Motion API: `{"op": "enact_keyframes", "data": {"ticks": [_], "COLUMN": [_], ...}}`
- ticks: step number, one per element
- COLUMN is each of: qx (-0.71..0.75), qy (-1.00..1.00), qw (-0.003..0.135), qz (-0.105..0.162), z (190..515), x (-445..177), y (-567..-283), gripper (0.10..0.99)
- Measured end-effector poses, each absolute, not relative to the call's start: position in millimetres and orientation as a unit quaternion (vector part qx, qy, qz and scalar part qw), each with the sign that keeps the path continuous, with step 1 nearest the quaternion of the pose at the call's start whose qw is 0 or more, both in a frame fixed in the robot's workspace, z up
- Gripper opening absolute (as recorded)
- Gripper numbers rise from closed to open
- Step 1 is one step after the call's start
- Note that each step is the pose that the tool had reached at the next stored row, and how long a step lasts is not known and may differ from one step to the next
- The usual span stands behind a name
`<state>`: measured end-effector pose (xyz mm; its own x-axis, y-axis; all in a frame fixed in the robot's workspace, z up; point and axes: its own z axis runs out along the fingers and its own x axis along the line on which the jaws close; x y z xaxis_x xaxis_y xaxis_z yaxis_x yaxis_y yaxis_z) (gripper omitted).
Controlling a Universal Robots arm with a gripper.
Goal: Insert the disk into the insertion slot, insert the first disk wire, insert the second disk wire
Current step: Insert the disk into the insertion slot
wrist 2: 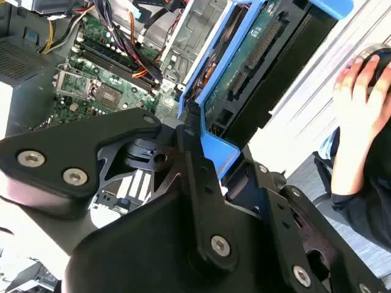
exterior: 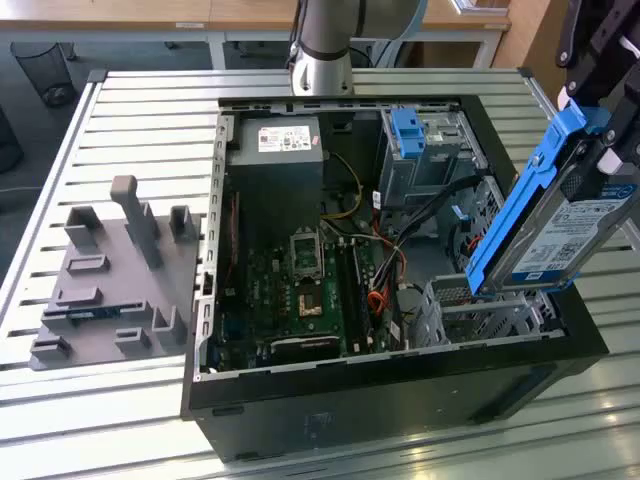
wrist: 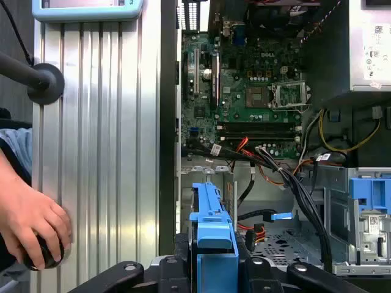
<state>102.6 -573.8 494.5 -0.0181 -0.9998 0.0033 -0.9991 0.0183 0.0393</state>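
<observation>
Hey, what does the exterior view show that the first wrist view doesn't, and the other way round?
Exterior view's own: the grey fixture plate at the exterior view's left, the arm's base, and the white label on the disk, which is tilted with its lower end near the insertion slot.
First wrist view's own: a person's hand resting on a dark round knob beside the case.
Shared: the disk's blue carrier, the motherboard and the taller cage with a blue tab.
</observation>
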Motion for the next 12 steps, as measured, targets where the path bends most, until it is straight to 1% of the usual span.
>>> {"op": "enact_keyframes", "data": {"ticks": [12], "qx": [0.701], "qy": [-0.713], "qw": [0.014], "qz": [-0.011], "z": [493.9], "x": [102.5], "y": [-573.8], "gripper": [0.369]}}
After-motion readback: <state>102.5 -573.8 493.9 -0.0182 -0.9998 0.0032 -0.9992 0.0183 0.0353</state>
